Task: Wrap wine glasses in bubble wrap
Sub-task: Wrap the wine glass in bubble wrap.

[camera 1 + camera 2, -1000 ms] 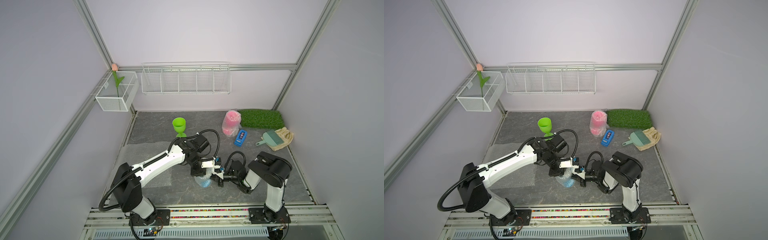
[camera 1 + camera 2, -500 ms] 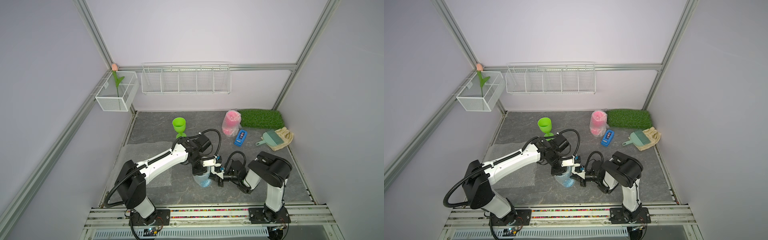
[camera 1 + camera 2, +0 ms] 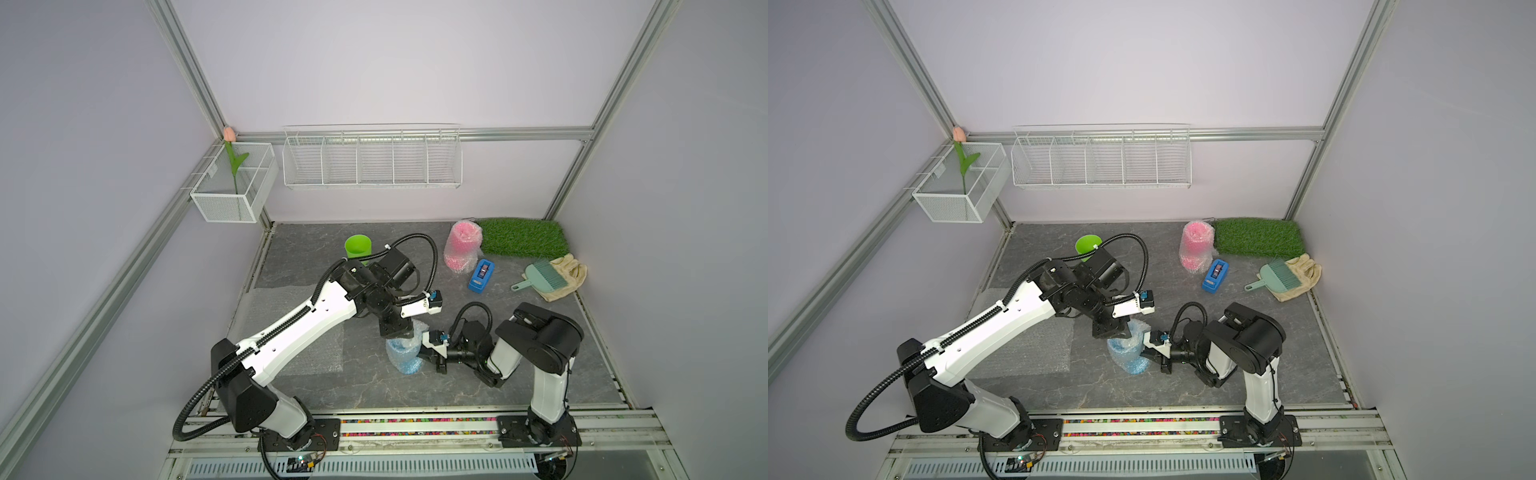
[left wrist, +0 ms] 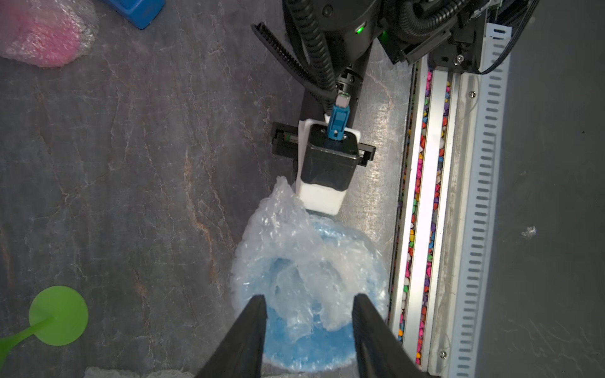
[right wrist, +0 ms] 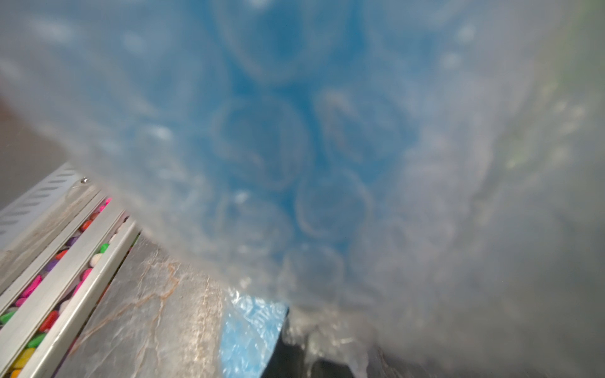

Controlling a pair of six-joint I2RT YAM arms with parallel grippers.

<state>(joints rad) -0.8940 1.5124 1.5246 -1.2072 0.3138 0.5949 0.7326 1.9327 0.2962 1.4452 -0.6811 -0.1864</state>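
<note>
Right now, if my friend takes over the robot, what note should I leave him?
Left pincer: open above the blue goblet.
Right pincer: shut on the bubble wrap bunched around it.
Done: pink goblet wrapped, beside the grass mat.
To do: probably finish the blue one. The lime green goblet is bare. A spare sheet lies flat under the left arm.

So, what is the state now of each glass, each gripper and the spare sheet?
blue glass, upright, wrapped in bubble wrap.
pink glass, upright, wrapped.
green glass, upright, bare.
spare sheet, flat on the table.
left gripper, open over the blue glass.
right gripper, shut on the bubble wrap at the blue glass's side.
</note>
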